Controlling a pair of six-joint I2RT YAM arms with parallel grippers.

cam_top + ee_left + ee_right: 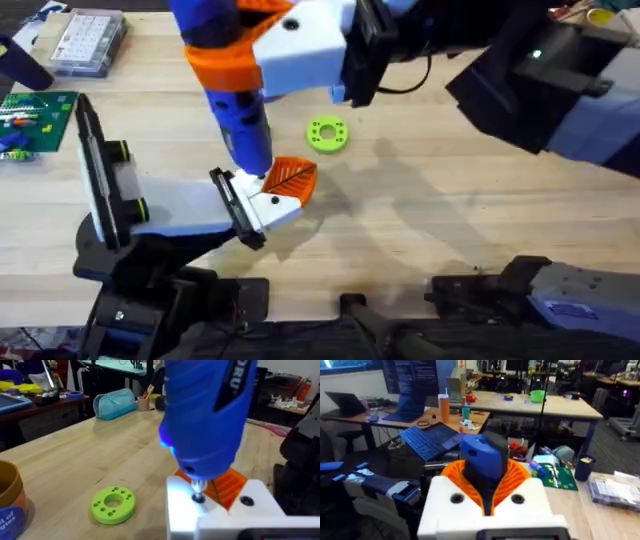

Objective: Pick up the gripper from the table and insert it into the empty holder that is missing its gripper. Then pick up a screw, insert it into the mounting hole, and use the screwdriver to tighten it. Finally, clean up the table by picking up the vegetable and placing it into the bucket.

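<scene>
At table centre-left: screw-tightening step.
Right gripper [490,495] clamps the screwdriver [240,120], long axis near-vertical, bit [198,496] seated in the mounting hole of the white-and-orange gripper [275,195], directly below. Left gripper's finger state: closed. Bucket [10,497] stands left.

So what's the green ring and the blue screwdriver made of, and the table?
The green ring looks like matte plastic, maybe printed: even lime colour, neat round holes. The blue screwdriver seems smooth glossy plastic that catches light, with a thin shiny metal bit at its tip. The table looks like pale wood, judging by its streaky grain and plank seams.
</scene>
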